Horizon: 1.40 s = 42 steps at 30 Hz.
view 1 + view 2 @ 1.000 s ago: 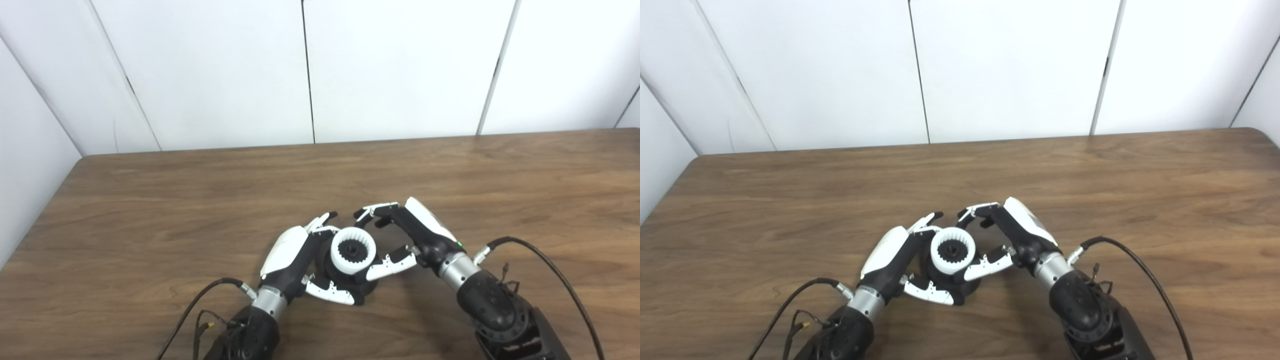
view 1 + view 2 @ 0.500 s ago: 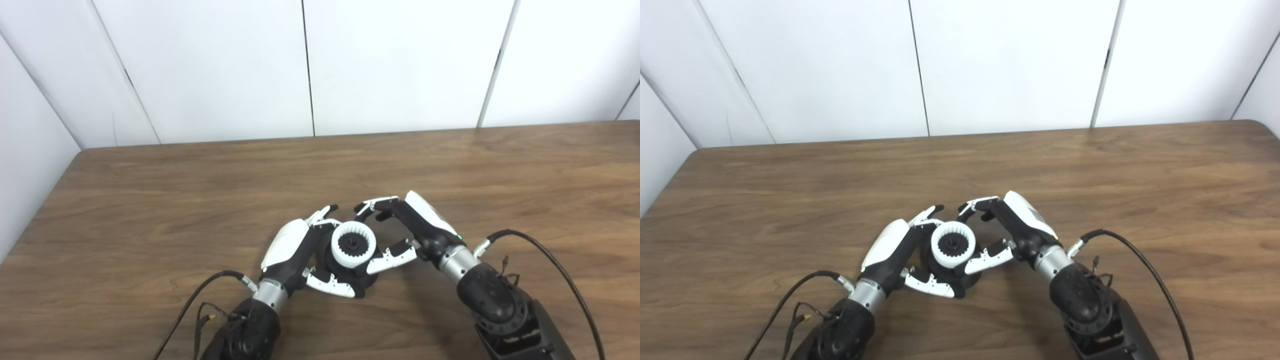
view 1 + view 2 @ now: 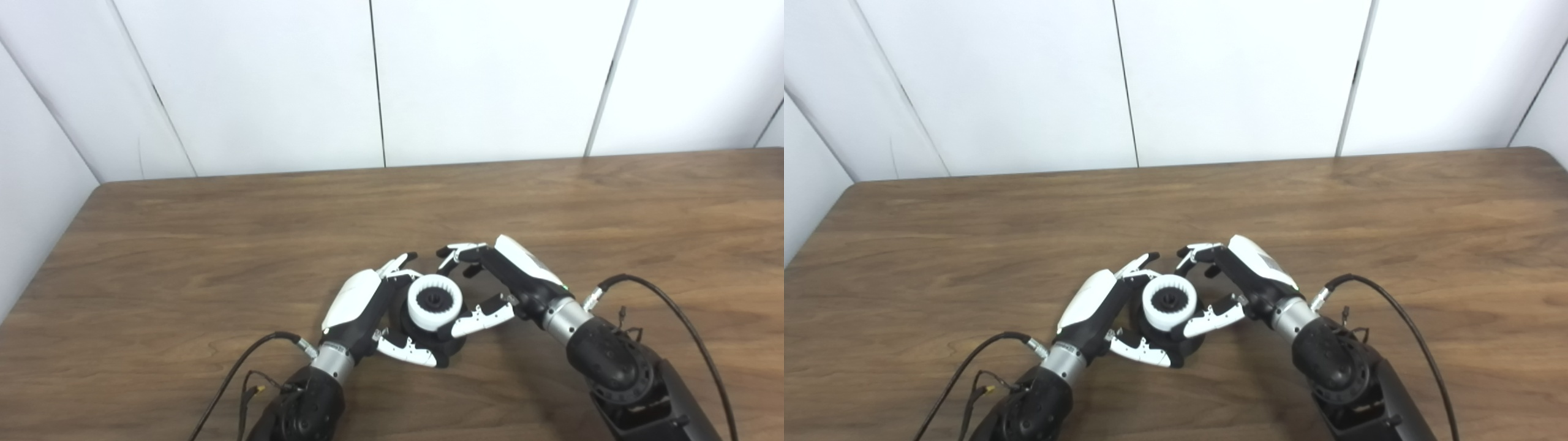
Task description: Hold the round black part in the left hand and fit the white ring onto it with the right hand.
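The round black part (image 3: 451, 345) rests low over the wooden table (image 3: 184, 245), and my left hand (image 3: 360, 304) is shut on it, fingers behind and thumb in front. A white toothed ring (image 3: 435, 302) sits on top of the black part, around its dark centre hub. Just to the right, my right hand (image 3: 517, 280) is open. Its fingers arch over the ring's far side without touching it, and its thumb lies close by the ring's lower right edge. Most of the black part's left side is hidden by my left palm.
A black cable (image 3: 242, 370) loops off my left wrist, and another (image 3: 680, 315) arcs off my right wrist. White wall panels (image 3: 490, 79) stand behind the table's far edge. The table's left edge (image 3: 55, 257) runs diagonally by the side wall.
The camera tilted, so the whole picture shifted. My right hand has opened very slightly, still close by the ring. The ring stays on the black part in my left hand.
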### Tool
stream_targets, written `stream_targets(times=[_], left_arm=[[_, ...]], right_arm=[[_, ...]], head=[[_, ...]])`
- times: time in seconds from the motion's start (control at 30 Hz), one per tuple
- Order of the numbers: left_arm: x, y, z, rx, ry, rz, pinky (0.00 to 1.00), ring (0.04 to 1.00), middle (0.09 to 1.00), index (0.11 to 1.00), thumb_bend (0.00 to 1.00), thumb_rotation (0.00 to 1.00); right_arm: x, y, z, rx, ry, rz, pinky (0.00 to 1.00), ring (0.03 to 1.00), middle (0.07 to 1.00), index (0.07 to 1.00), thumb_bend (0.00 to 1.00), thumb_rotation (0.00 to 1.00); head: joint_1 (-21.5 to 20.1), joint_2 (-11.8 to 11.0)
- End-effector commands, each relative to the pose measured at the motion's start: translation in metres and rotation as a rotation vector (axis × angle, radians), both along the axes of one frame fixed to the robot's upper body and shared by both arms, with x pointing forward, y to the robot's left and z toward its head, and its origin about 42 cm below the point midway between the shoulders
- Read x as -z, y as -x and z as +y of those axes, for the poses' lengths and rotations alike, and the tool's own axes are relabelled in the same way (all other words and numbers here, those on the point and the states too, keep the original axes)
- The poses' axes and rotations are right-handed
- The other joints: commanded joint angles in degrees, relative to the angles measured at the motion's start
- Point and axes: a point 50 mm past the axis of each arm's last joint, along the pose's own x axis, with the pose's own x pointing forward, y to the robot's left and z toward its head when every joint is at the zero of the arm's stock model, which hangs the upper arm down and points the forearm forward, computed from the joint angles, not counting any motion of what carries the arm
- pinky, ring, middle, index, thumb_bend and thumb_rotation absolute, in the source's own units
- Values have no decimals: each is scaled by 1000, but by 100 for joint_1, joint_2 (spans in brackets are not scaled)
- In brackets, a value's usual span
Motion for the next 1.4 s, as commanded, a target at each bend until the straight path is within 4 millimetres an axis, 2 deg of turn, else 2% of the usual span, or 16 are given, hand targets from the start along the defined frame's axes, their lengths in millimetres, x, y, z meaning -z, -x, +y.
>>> stream_targets(times=[0.0,0.57,0.8,1.17,1.37], left_arm=[[1,0,1,14,-15,21,918,967,969,603,988,249],[1,-1,2,12,-19,19,915,962,967,600,986,249],[1,0,3,11,-21,17,920,966,968,603,981,243],[3,2,3,13,-21,19,933,970,973,604,979,238],[2,2,5,6,-21,20,929,964,967,600,987,232]], right_arm=[[-20,-3,5,-34,-9,-64,726,855,875,761,895,376],[-21,-4,3,-57,-14,-54,737,862,893,821,923,396],[-22,-5,0,-65,-24,-44,731,873,898,904,976,428],[-20,-3,-16,-6,-134,-70,736,857,891,879,854,292],[-21,-4,-26,50,-179,-94,753,854,886,879,834,325]], head=[[8,5],[-9,-32],[-74,-137],[-36,-183],[-92,-171]])
